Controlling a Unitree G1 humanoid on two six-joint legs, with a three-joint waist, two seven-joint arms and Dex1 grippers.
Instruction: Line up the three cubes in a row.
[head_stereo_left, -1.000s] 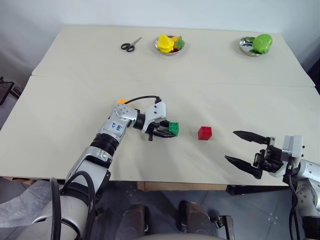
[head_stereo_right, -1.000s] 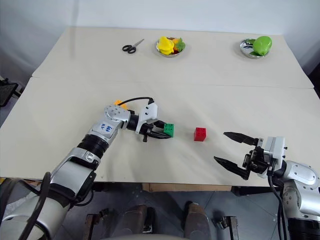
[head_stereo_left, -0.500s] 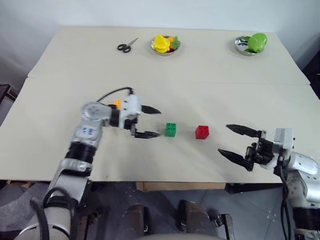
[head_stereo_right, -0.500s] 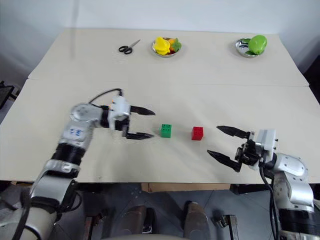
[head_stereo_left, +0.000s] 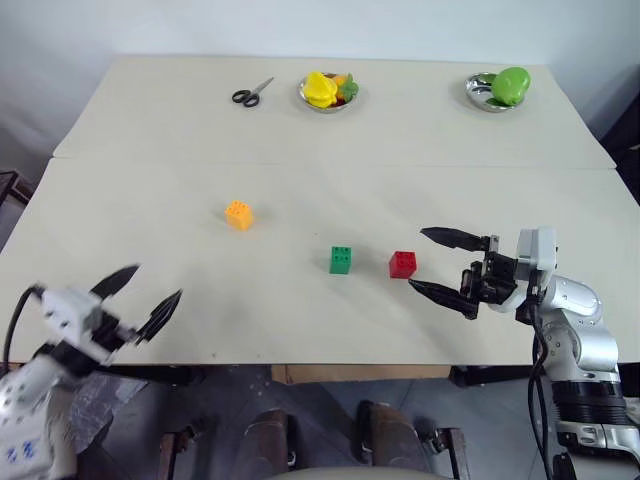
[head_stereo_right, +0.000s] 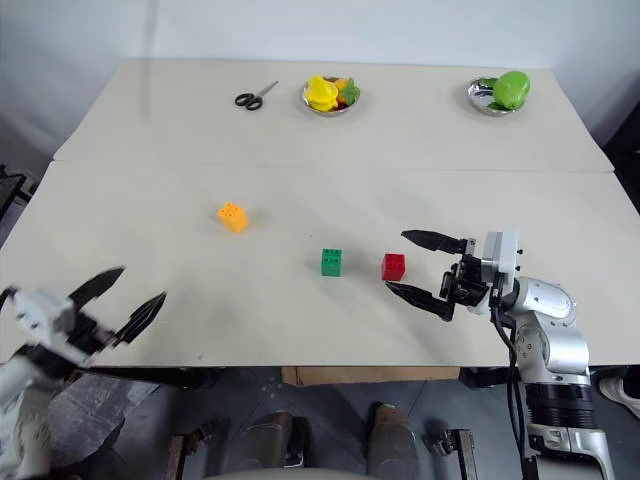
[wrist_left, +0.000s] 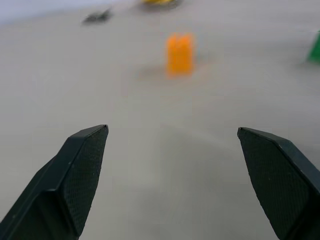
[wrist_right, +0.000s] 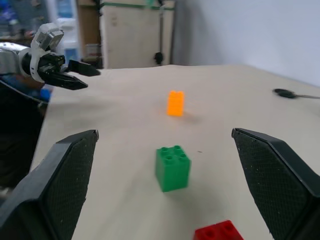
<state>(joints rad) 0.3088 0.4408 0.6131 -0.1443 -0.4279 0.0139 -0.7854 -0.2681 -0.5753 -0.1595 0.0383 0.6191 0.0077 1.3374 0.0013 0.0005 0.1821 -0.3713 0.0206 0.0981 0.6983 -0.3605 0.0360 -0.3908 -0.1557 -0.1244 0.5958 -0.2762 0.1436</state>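
Observation:
Three studded cubes lie on the beige table (head_stereo_left: 120, 200). The green cube (head_stereo_left: 341, 260) and the red cube (head_stereo_left: 403, 264) sit side by side near the middle. Farther back and to the left sits the orange-yellow cube (head_stereo_left: 238, 214), out of line with them. My right gripper (head_stereo_left: 417, 259) is open, its fingers reaching from the right to just beside the red cube without touching it. My left gripper (head_stereo_left: 155, 283) is open and empty at the table's near left edge, far from the cubes. The right wrist view looks over the red cube (wrist_right: 216, 232), the green cube (wrist_right: 173, 167) and the orange-yellow cube (wrist_right: 175, 103).
Along the table's far edge lie black scissors (head_stereo_left: 250, 93), a metal bowl of yellow fruit (head_stereo_left: 326, 90) and a metal bowl with a green fruit (head_stereo_left: 500, 88). A seam crosses the table behind the cubes.
My left gripper opened, let go of the green cube and swung back to the near left edge, uncovering the orange-yellow cube. My right gripper moved left towards the red cube.

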